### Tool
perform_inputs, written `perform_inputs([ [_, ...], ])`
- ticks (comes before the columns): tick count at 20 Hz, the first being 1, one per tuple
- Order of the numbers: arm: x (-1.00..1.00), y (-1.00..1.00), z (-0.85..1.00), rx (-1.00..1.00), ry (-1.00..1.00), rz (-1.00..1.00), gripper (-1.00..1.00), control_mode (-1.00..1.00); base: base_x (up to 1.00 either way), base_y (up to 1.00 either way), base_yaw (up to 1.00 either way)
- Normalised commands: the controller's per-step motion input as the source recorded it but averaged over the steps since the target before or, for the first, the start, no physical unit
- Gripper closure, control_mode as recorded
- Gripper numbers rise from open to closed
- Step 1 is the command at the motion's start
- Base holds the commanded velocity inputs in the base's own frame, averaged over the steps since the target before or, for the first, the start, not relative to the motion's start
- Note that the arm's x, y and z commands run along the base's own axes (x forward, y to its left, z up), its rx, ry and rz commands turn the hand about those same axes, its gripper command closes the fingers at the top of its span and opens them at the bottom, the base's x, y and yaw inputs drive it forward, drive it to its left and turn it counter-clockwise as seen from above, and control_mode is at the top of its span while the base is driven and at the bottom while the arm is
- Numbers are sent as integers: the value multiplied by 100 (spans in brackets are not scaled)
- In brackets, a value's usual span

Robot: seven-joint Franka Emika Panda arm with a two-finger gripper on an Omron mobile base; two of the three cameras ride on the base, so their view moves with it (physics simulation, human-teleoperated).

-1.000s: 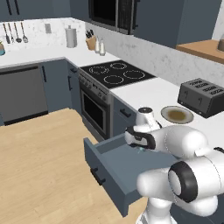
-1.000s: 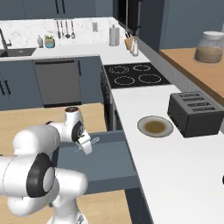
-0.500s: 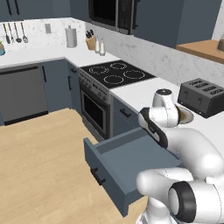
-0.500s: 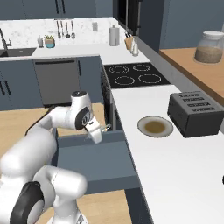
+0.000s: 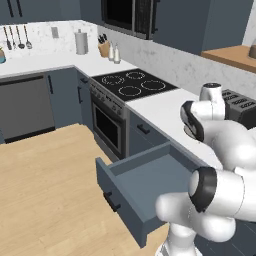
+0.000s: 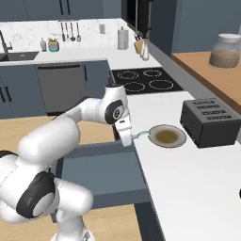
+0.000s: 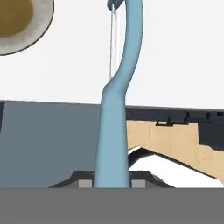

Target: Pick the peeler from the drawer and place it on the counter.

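Peeler (image 7: 114,131) pinched by its handle in gripper (image 6: 126,139), head poking over counter (image 6: 188,188) edge beside plate (image 6: 165,136), above open drawer (image 6: 99,172); release too early and it likely drops back in or hits plate.

The peeler (image 7: 114,127) looks like smooth light-blue plastic; the bench (image 6: 197,183) is plain matt white, the drawer (image 5: 145,185) flat matt slate-blue, the floor (image 5: 45,185) pale wood.
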Motion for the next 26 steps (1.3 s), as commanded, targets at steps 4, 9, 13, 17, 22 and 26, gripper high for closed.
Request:
perform_inputs([
  [4,-23,-98,-81,12,-3,-39,100,-100,0,0,0],
  [9,-21,-91,-70,13,-15,-31,100,-100,0,0,0],
  [13,24,-58,-49,12,-12,-14,100,-100,0,0,0],
  [17,61,-5,-40,4,-7,0,100,-100,0,0,0],
  [22,36,-5,-3,1,-2,0,100,-100,0,0,0],
  [26,17,-22,-11,0,0,0,100,-100,0,0,0],
])
